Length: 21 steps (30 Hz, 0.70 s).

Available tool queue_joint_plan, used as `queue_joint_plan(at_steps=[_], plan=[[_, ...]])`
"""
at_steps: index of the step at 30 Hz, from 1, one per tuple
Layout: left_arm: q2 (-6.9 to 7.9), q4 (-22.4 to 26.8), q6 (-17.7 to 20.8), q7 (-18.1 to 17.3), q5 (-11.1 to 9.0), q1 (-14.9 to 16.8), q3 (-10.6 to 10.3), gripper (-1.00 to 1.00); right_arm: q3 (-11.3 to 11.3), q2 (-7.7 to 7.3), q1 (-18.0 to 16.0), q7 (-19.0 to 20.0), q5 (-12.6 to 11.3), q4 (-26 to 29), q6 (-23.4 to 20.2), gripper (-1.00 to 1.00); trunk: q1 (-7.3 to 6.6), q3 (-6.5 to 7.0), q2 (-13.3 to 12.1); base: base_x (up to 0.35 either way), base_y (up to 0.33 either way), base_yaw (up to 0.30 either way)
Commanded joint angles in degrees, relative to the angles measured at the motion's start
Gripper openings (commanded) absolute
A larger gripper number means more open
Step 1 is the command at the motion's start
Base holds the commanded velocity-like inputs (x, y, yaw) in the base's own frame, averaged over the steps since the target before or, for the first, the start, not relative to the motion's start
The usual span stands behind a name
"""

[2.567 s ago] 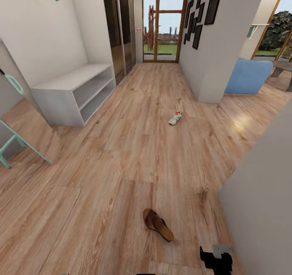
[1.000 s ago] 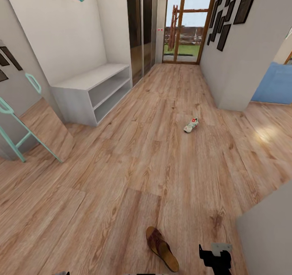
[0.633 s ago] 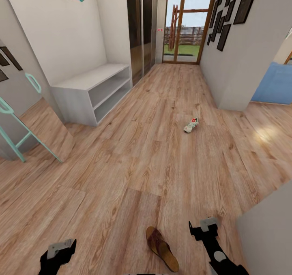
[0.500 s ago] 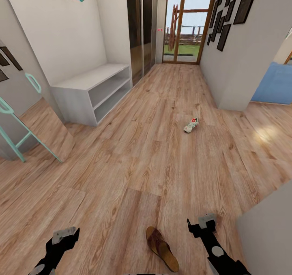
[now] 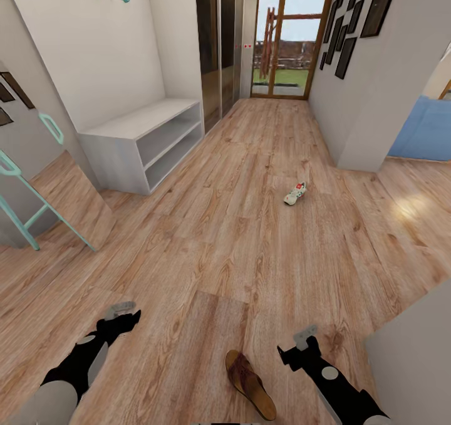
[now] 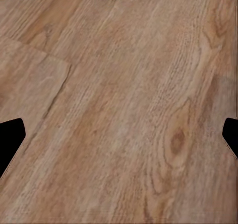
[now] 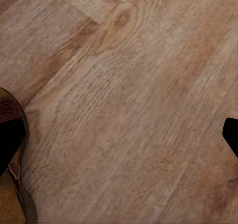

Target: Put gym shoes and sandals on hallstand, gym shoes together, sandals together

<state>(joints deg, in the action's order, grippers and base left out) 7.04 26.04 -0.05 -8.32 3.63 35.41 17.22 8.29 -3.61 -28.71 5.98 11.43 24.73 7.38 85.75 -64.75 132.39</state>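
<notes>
One dark brown sandal [image 5: 250, 384] lies on the corridor floor [image 5: 238, 237] close in front of me. Its edge is also in the right wrist view [image 7: 12, 194], beside one fingertip. My right gripper [image 5: 294, 348] hovers just right of the sandal, open and empty [image 7: 119, 140]. Well left of the sandal, my left gripper [image 5: 123, 317] is open over bare planks [image 6: 119, 135]. One white gym shoe [image 5: 295, 194] with green and red marks lies farther down the corridor, right of centre. The hallstand is in view.
The plain low grey two-shelf hallstand [image 5: 145, 138] stands against the left wall. A teal-framed leaning mirror [image 5: 44, 205] is at the near left. A grey wall corner [image 5: 413, 362] crowds my right side. A blue sofa [image 5: 426, 133] and a glass door [image 5: 282, 42] lie beyond.
The view shifted first as the camera moved. Since then both arms have reached forward into view, the left gripper rising from the bottom edge. The shoe and sandal have not moved.
</notes>
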Motion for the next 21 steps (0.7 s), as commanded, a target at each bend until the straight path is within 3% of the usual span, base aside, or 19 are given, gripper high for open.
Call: queue_joint_plan(at_steps=[1,8,21], plan=[[-0.08,0.1,0.2,-0.5,0.7,0.4,0.1,1.0,0.0,-0.03,0.0,0.4,0.6,-0.1,0.0,1.0,-0.01,-0.04,0.0,0.0,0.0,0.0],[-0.06,0.7,1.1,-0.5,1.8,1.4,-3.1,1.0,0.2,-0.07,-0.1,1.4,0.6,-0.4,-0.4,1.0,-0.01,-0.04,0.0,0.004,0.0,0.0],[-0.05,0.9,1.2,-0.5,1.9,1.5,-4.1,1.0,0.2,-0.16,-0.1,1.6,0.7,-1.1,-0.4,1.0,-0.01,-0.04,0.0,0.195,0.0,0.0]])
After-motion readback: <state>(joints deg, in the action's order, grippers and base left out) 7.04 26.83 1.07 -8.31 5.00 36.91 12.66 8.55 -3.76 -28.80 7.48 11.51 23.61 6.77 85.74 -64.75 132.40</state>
